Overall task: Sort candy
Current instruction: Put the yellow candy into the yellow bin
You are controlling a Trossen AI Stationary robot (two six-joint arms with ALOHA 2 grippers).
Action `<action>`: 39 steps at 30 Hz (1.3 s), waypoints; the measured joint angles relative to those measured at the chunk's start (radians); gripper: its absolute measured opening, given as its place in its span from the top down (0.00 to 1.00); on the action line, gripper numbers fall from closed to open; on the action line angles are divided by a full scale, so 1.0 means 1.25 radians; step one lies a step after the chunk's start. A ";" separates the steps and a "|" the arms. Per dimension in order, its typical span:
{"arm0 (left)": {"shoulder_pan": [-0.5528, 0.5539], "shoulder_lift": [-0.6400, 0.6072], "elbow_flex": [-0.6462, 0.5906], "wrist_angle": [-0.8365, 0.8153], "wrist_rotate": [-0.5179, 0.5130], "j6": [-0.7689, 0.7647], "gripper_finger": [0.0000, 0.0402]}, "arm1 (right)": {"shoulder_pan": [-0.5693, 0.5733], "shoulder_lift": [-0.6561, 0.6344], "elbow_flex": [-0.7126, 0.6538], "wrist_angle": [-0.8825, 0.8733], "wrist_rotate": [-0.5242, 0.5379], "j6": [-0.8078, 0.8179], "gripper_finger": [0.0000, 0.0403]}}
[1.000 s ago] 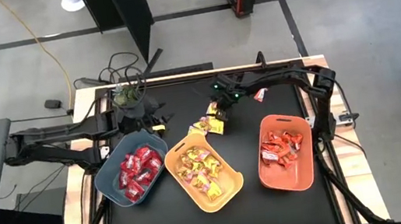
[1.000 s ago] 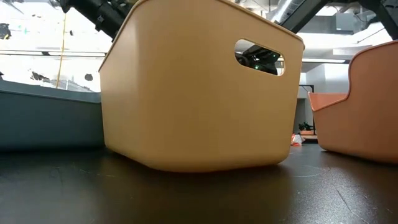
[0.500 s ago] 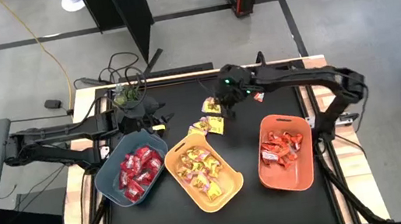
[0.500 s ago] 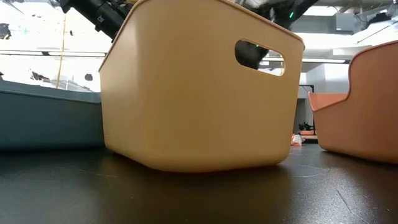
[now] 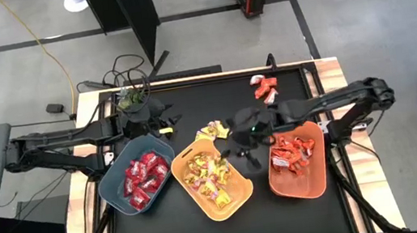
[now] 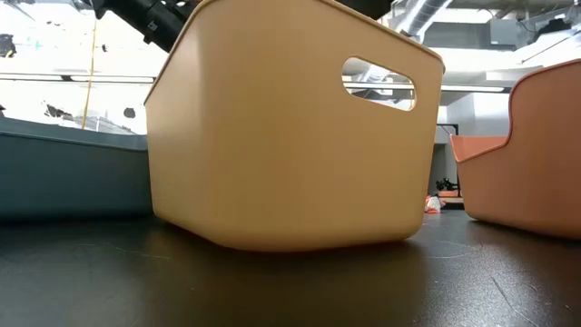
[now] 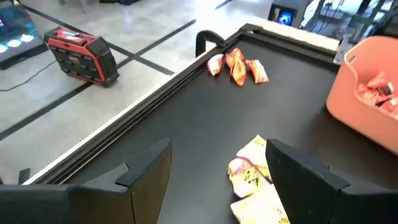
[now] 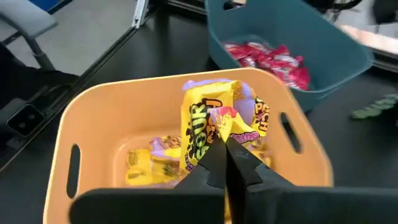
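We are carrying a yellow candy (image 8: pixel 221 124) in our right hand (image 8: pixel 225 163), whose fingers are pinched together on the wrapper, and we are holding it just above the yellow bin (image 8: pixel 93 118), at the side nearest the orange bin (image 5: pixel 300 189). In the high view the right hand (image 5: pixel 247 145) is holding its fingers only just inside the rim of the yellow bin, so to do this drop well we are judging that it should move a little further left over the yellow bin (image 5: pixel 236 198) before the fingers part; otherwise the wrapper could catch the rim and slide onto the tabletop (image 5: pixel 191 107). The piece is light and crinkly, so we are favouring a low, unhurried release so that it does not cling to a finger. Our left hand (image 7: pixel 211 180) is waiting with its fingers apart at the far left, beside the blue-grey bin (image 5: pixel 112 183) of red candy (image 5: pixel 143 175). More work is waiting: a few yellow pieces (image 5: pixel 212 131) are lying on the tabletop just beyond the yellow bin, and some orange-red pieces (image 5: pixel 264 87) are sitting near the far edge, well apart from the orange bin. A small green sprig (image 5: pixel 132 100) is lying at the far left.
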 joint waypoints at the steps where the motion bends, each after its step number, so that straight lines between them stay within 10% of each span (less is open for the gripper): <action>1: 0.000 0.004 0.001 0.007 0.000 -0.006 0.37 | 0.002 0.014 0.000 0.010 0.003 0.005 0.89; 14: -0.013 0.005 0.001 -0.008 0.003 -0.049 0.37 | -0.039 0.066 -0.001 -0.032 0.123 -0.032 0.29; 27: -0.015 0.005 0.001 -0.009 0.003 -0.046 0.37 | -0.255 0.165 -0.056 -0.080 0.144 -0.071 0.28; 39: -0.015 0.005 0.001 -0.026 0.002 -0.041 0.37 | -0.276 0.330 -0.051 -0.037 0.132 -0.081 0.31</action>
